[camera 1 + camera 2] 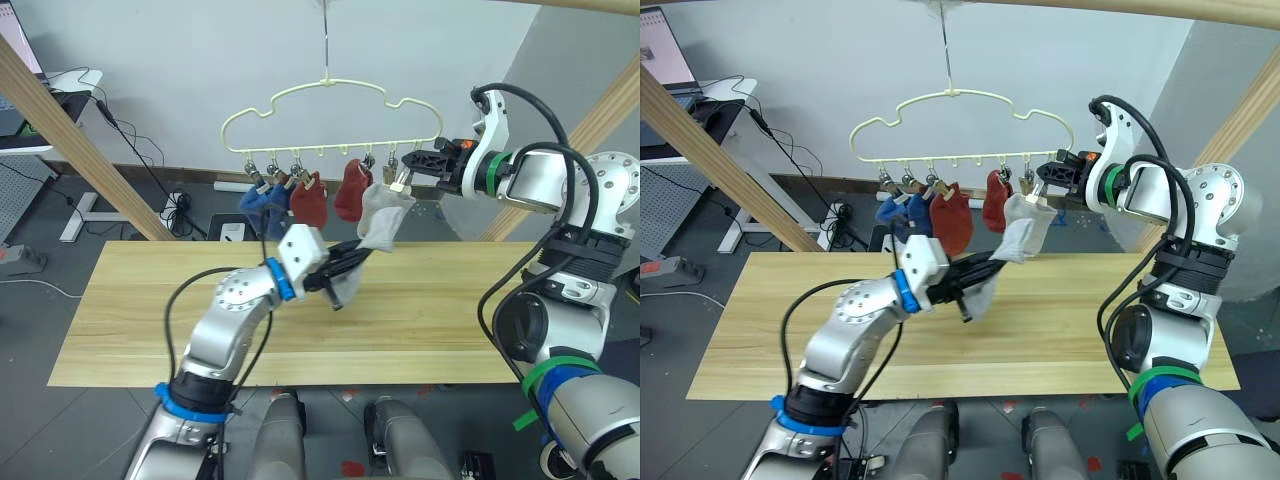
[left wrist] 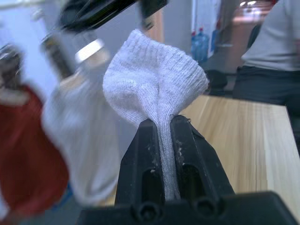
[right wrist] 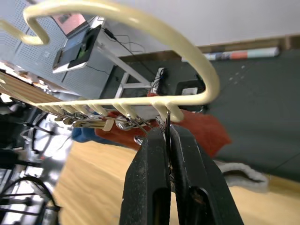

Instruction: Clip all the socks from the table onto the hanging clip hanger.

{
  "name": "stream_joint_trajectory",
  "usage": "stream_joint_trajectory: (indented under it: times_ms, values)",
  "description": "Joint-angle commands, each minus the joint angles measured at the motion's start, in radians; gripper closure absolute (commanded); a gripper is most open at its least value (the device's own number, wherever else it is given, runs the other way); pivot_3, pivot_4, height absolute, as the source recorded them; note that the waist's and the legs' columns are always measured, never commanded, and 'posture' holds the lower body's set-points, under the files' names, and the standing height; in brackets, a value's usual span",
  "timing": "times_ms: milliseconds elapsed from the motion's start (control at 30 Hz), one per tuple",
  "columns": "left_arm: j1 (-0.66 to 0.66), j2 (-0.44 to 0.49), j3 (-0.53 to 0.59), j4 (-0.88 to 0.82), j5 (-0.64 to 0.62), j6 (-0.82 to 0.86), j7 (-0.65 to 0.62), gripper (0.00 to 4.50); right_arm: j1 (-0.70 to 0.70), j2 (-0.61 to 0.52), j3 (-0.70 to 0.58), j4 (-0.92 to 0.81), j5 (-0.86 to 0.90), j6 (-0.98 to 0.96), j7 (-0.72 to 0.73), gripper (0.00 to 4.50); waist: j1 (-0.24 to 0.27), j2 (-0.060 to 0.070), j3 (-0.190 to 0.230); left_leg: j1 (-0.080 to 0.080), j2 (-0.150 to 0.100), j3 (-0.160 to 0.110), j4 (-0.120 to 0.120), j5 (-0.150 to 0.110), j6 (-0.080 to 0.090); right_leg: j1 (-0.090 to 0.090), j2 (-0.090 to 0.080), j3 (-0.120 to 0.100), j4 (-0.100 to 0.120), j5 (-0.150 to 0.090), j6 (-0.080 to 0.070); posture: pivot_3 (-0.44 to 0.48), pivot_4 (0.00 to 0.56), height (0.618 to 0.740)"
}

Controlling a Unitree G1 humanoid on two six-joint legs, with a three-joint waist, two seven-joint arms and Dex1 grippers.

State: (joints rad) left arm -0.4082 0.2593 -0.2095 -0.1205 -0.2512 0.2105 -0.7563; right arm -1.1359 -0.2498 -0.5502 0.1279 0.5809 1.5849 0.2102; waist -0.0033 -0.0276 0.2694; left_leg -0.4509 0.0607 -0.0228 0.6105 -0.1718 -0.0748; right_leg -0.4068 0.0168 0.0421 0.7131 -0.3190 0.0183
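The clip hanger is suspended by its hook above the far edge of the table. Five socks are seen clipped along its lower bar: two blue socks at the left, two rust red socks next to them, and one light grey sock near the right end.

The second light grey sock is held in the air over the middle of the table, below the hanger and just beside the hanging grey sock. It is pinched between the pressed-together fingers of the left gripper, with its ribbed cuff bulging out beyond the fingertips.

The right gripper is raised to the right end of the hanger's bar. In the right wrist view its fingers are pressed together on a thin metal clip hanging under the bar.

A person in a light shirt is seen beyond the table's far side in the left wrist view.
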Motion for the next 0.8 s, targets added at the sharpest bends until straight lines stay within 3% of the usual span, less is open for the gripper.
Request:
stream_joint_trajectory:
  times_ms: [33, 800]
  values:
    - [-0.034, -0.027, -0.014, 0.048, 0.068, -0.082, 0.054, 4.5, -0.033, 0.017, -0.052, -0.056, 0.014, 0.029, -0.03, 4.5, 0.0, 0.0, 0.0, 0.0, 0.0, 0.0, 0.0, 0.0, 0.0, 0.0, 0.0, 0.0, 0.0, 0.0, 0.0, 0.031, 0.25, 0.74]
    - [-0.154, -0.073, 0.013, 0.214, 0.149, -0.205, 0.124, 4.5, -0.023, 0.057, -0.071, -0.08, 0.081, 0.029, -0.12, 4.5, -0.002, 0.0, 0.0, 0.0, -0.001, 0.0, 0.0, 0.0, 0.001, 0.0, 0.0, 0.0, -0.001, 0.0, 0.0, 0.023, 0.258, 0.74]
